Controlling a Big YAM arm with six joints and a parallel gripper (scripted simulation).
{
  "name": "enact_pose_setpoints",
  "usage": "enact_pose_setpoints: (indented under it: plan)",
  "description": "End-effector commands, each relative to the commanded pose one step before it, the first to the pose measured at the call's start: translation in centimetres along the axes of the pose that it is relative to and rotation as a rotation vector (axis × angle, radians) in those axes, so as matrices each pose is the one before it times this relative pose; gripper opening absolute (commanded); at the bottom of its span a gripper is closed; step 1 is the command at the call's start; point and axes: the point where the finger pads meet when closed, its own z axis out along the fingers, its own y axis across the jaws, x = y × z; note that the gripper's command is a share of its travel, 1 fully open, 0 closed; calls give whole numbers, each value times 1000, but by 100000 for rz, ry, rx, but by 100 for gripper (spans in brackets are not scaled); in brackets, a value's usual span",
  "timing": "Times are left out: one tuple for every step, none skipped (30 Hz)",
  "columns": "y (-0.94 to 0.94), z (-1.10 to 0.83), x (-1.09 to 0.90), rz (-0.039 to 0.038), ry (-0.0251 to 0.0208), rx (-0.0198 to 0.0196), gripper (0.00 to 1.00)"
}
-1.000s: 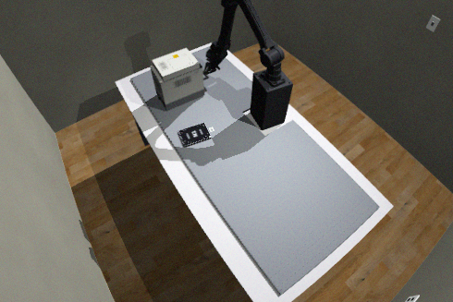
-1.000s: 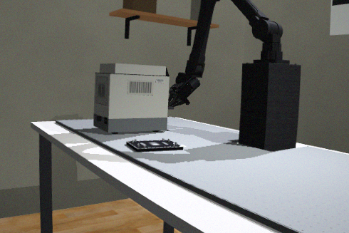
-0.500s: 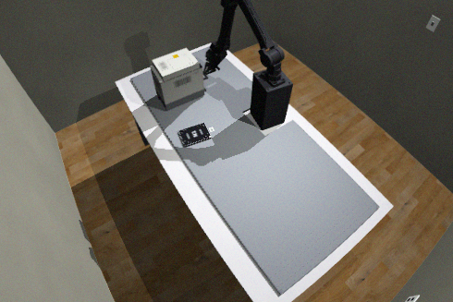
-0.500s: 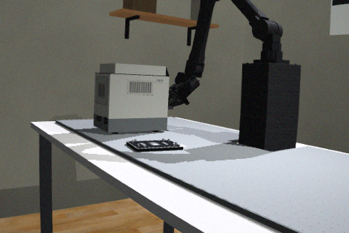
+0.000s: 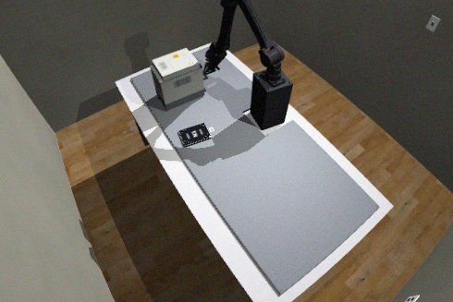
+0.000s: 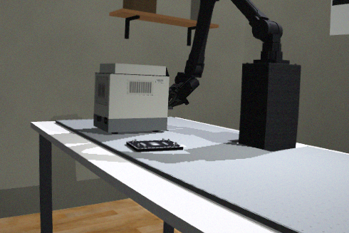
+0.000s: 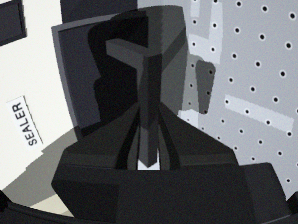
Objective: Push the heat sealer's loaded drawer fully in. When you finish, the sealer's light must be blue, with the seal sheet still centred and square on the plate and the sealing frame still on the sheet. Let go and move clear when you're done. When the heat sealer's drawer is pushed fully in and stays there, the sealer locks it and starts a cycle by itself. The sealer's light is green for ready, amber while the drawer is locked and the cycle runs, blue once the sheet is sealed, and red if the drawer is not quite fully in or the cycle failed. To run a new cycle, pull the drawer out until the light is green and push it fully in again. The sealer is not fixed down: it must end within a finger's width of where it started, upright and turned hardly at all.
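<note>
The heat sealer [image 5: 172, 92] [image 6: 119, 100] is a cream box with a grey base, upright at the far end of the table. Its cream front, lettered SEALER, shows at the left of the wrist view [image 7: 35, 60]. The dark drawer front [image 7: 77, 65] stands beside it, partly in shadow. My gripper [image 5: 207, 74] [image 6: 172, 104] [image 7: 149, 110] is at the sealer's front side, its fingers shut on either side of the dark drawer handle [image 7: 150, 75]. The plate, seal sheet, sealing frame and status light are not visible. How far in the drawer stands cannot be told.
A flat black fixture [image 5: 194, 135] [image 6: 154, 145] with small upright parts lies on the grey mat [image 5: 287, 202] [image 6: 249, 181], near the sealer. The arm's black pedestal [image 5: 270, 102] [image 6: 269, 106] stands at the table's side. The sealer's body is close to my fingers.
</note>
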Motion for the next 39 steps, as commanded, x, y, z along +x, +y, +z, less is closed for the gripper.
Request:
enact_pose_setpoints:
  plan:
    - [782, 389, 119, -712, 434, 790, 0]
    - [0, 0, 0, 0, 0, 0, 0]
    - [0, 0, 0, 0, 0, 0, 0]
    - [0, 0, 0, 0, 0, 0, 0]
    - [0, 0, 0, 0, 0, 0, 0]
    - [0, 0, 0, 0, 0, 0, 0]
    - [0, 0, 0, 0, 0, 0, 0]
    - [0, 0, 0, 0, 0, 0, 0]
    - [0, 0, 0, 0, 0, 0, 0]
    - [0, 0, 0, 0, 0, 0, 0]
    - [0, 0, 0, 0, 0, 0, 0]
    - [0, 0, 0, 0, 0, 0, 0]
    - [0, 0, 0, 0, 0, 0, 0]
    - [0, 0, 0, 0, 0, 0, 0]
    - [0, 0, 0, 0, 0, 0, 0]
    - [0, 0, 0, 0, 0, 0, 0]
    - [0, 0, 0, 0, 0, 0, 0]
    - [0, 0, 0, 0, 0, 0, 0]
    - [0, 0, 0, 0, 0, 0, 0]
    - [0, 0, 0, 0, 0, 0, 0]
    - [0, 0, 0, 0, 0, 0, 0]
    - [0, 0, 0, 0, 0, 0, 0]
    - [0, 0, 0, 0, 0, 0, 0]
    - [0, 0, 0, 0, 0, 0, 0]
    - [140, 129, -124, -660, -529, -145, 0]
    - [117, 129, -35, -49, -40, -20, 0]
    - [170, 129, -224, -315, -254, -79, 0]
    - [126, 133, -74, -102, -83, -34, 0]
    - [140, 145, -171, -223, -180, -63, 0]
    - [124, 136, -73, -97, -79, -35, 0]
    - [141, 138, -135, -183, -148, -57, 0]
    - [134, 140, -111, -148, -120, -50, 0]
    - [136, 141, -121, -161, -130, -55, 0]
    - [135, 143, -121, -159, -129, -56, 0]
    - [134, 145, -119, -155, -126, -57, 0]
    - [113, 147, -58, -66, -55, -35, 0]
    - [82, 149, 27, 58, 45, -2, 0]
    - [0, 0, 0, 0, 0, 0, 0]
    - [0, 0, 0, 0, 0, 0, 0]
